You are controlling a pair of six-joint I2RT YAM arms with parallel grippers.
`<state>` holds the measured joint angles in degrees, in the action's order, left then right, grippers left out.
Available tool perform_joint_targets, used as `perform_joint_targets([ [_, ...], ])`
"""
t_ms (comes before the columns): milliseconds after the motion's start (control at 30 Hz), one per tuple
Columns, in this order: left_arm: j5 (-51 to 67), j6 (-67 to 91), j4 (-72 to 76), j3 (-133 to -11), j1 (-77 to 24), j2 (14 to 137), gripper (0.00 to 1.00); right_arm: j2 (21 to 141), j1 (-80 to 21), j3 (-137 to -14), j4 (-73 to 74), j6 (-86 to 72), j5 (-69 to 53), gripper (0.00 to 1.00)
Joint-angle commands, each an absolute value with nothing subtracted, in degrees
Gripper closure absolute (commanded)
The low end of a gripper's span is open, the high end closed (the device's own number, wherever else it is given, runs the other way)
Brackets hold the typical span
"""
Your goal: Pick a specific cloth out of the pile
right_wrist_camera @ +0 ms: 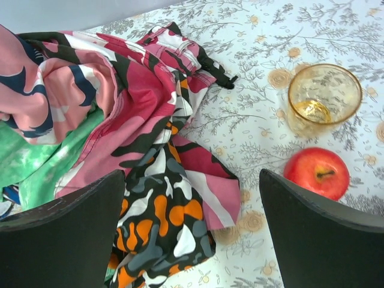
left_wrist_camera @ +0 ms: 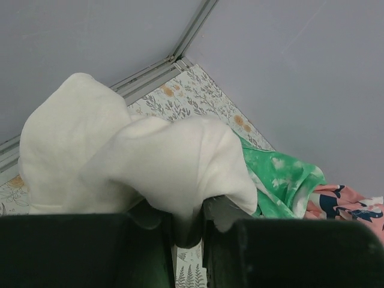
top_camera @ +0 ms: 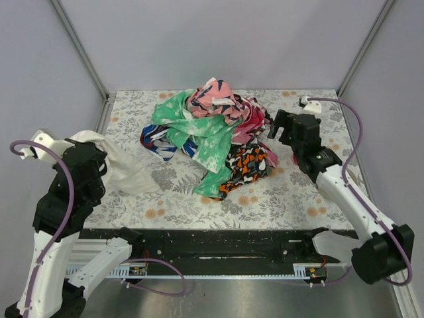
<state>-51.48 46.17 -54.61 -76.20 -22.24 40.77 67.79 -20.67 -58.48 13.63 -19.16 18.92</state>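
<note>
White cloth [top_camera: 126,165] hangs bunched from the left hand [top_camera: 91,165], which is clenched on it at the left side of the bench [top_camera: 291,199]. From the left wrist, soft folds billow over the dark fingers [left_wrist_camera: 78,249] and hide the grip itself. The cloth's lower end trails onto the bench close beside the pile [top_camera: 212,136]; the two look apart, though the gap is narrow.

The pile sits mid-bench, towards the back: a green piece [top_camera: 199,129] spills over the front, a pink patterned piece [top_camera: 215,96] lies on top, and an orange-black-grey camouflage piece [top_camera: 248,162] is at the near right.

At the pile's right edge hovers the right hand [top_camera: 278,126], released, jaws spread wide and grasping nothing. Its wrist view shows an apple [right_wrist_camera: 316,173] and a glass [right_wrist_camera: 324,96] on the bench, just right of the pile.
</note>
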Motion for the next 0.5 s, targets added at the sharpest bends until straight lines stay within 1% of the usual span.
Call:
perform_joint_targets([
  [0,-53.36,46.06,-50.99,-74.46,-22.15,42.27,1.00,59.87,-20.74,-54.15,11.95,-22.50,21.71,0.00],
  [100,-49.94,47.19,-46.42,-67.53,-22.15,42.63,1.00,56.52,-20.65,-51.42,11.78,-23.20,22.58,0.01],
  [167,-46.95,49.20,-41.86,-60.68,-22.15,42.45,1.00,54.76,-20.65,-49.84,12.13,-23.90,23.72,0.01],
  [267,-44.30,55.17,-42.00,-51.54,-21.62,43.41,0.99,52.13,-20.66,-48.26,12.48,-24.26,25.92,0.01],
  [333,-41.41,56.16,-39.49,-45.74,-21.36,43.85,0.93,50.72,-20.65,-47.11,11.96,-23.30,27.33,0.01],
  [367,-39.05,55.99,-38.07,-43.18,-21.01,44.12,0.91,50.36,-20.57,-46.50,11.34,-22.68,27.68,0.00],
  [467,-37.26,60.45,-40.15,-37.98,-20.66,46.22,0.92,50.18,-20.65,-45.79,10.99,-22.06,29.09,0.01],
])
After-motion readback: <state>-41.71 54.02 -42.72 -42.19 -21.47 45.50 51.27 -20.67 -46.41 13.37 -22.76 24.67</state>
